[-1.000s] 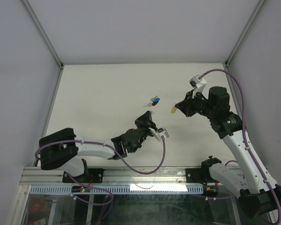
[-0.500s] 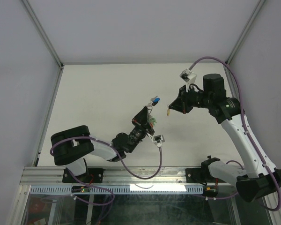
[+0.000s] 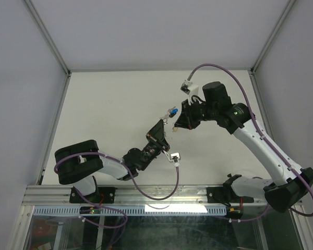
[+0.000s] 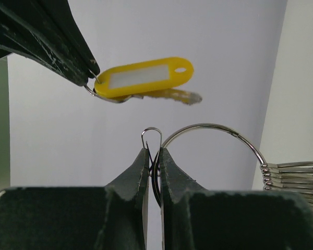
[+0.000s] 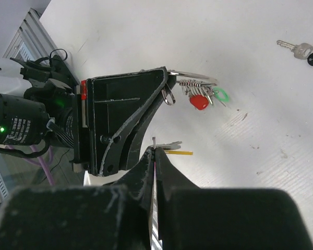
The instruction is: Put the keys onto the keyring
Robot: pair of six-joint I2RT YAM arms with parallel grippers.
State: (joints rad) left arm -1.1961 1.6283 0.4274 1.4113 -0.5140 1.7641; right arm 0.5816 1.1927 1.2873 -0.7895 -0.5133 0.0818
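A white worktop (image 3: 104, 114) fills the middle of the overhead view, faint dark scuffs (image 5: 235, 117) marking it. Plain grey walls (image 3: 161, 31) close it in, joined by slanting metal posts (image 3: 47, 36) at upper left and upper right. A ribbed aluminium rail (image 3: 193, 195) crosses the bottom.

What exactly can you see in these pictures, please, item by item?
yellow key: one, yellow tag with a silver blade, hanging from the right pincer just above the keyring
keyring: one, silver, clamped in the left pincer
red tag: one, red, hanging on the keyring
green tag: one, green, on the keyring beside the red one
blue key: one, blue head, lying on the table beyond the pincers
grey key: one, grey, on the table next to the blue one
table: one, white
left pincer: one, black, shut
right pincer: one, black, shut
left arm, right arm: two, white and black
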